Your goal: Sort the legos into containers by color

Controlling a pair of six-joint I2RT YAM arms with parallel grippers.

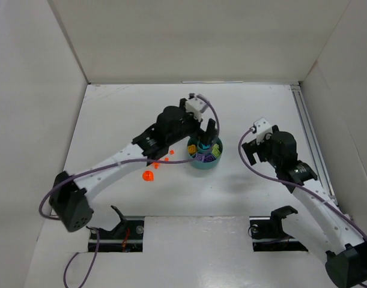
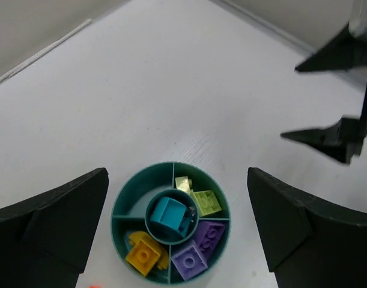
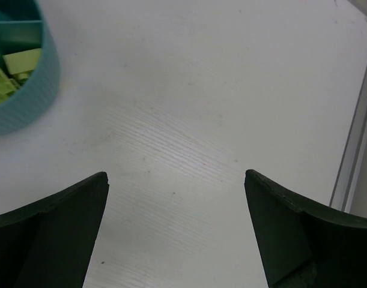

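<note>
The round teal dish (image 1: 198, 164) stands mid-table, and my left gripper (image 1: 203, 137) hovers right above it, open and holding nothing. From the left wrist the dish (image 2: 138, 195) sits between the wide-spread fingers of the left gripper (image 2: 177, 171). Its centre cup holds a teal brick (image 2: 169, 217). Separate wedges hold lime green pieces (image 2: 205, 202), purple bricks (image 2: 189, 260) and yellow bricks (image 2: 144, 253); one wedge is bare. Orange legos (image 1: 148, 176) lie on the table left of the dish. My right gripper (image 1: 249, 153) stands open to the right of the dish (image 3: 21, 90), over bare table (image 3: 176, 175).
White walls close in the table at the back and on both sides. A metal rail (image 3: 351, 150) runs along the right edge. The right gripper's dark fingers (image 2: 327, 138) show at the upper right of the left wrist view.
</note>
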